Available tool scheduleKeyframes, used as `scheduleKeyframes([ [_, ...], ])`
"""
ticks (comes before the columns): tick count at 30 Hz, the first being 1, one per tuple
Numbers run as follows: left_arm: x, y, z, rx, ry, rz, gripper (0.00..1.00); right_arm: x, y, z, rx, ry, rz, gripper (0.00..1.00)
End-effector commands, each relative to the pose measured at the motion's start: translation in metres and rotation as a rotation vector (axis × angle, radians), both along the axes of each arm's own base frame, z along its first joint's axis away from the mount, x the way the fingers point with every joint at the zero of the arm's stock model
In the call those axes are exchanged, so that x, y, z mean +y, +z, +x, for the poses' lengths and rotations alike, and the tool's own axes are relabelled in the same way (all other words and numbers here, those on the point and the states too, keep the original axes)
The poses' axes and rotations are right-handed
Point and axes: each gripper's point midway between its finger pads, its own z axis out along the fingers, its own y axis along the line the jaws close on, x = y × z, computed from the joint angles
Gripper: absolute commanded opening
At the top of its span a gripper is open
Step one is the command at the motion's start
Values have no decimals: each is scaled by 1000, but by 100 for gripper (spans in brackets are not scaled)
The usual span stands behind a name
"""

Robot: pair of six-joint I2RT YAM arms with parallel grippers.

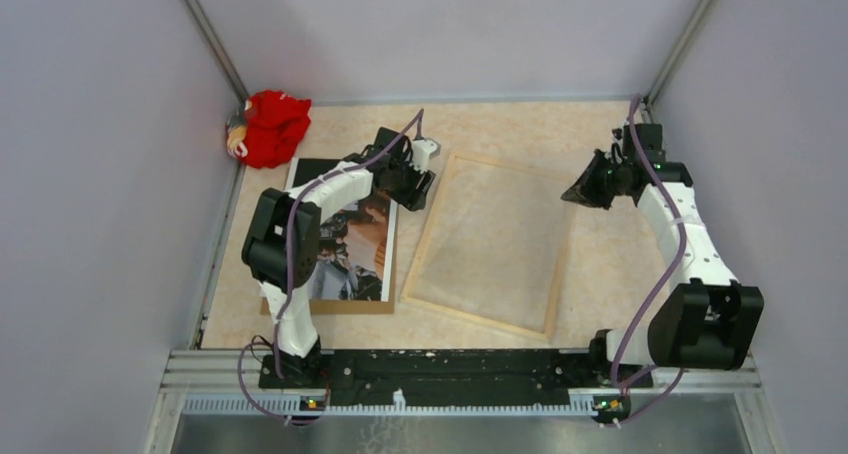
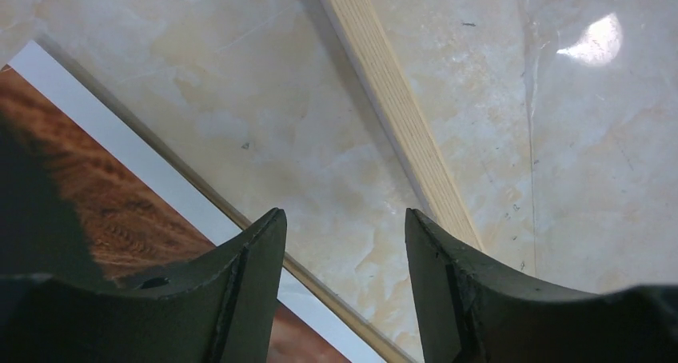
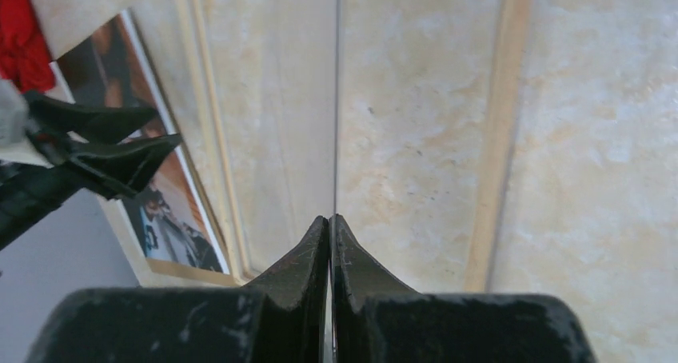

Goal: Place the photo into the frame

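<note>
The photo [image 1: 350,239] lies face up at the left on a brown backing board [image 1: 330,306]. The frame [image 1: 425,264] lies in the middle, pale wood back up. My left gripper [image 1: 415,189] hovers open between them. In the left wrist view the left gripper [image 2: 344,213] has one fingertip over the photo's [image 2: 104,203] white border and the other near the frame's rail [image 2: 400,115]. My right gripper [image 1: 575,192] is at the frame's far right corner. Seen from its wrist, the right gripper [image 3: 330,217] is shut on the edge of a thin clear sheet [image 3: 337,99].
A red cloth [image 1: 275,124] is bunched in the far left corner against the wall. Grey walls close the table on three sides. A metal rail [image 1: 460,369] with both arm bases runs along the near edge.
</note>
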Motion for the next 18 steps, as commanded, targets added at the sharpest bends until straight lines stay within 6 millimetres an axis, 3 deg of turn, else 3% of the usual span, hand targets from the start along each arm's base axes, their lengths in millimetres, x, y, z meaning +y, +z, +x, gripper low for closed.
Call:
scheduleKeyframes([
  [1, -9, 16, -10, -1, -48, -50, 63, -26, -30, -1, 23, -54, -71, 3],
  [4, -11, 16, -12, 5, -55, -60, 62, -44, -57, -10, 96, -98, -153, 3],
  [9, -13, 17, -13, 5, -64, -66, 61, -65, -84, -18, 170, -157, -256, 5],
  [18, -10, 16, -12, -3, -60, -52, 60, -79, -126, -31, 279, -203, -324, 43],
])
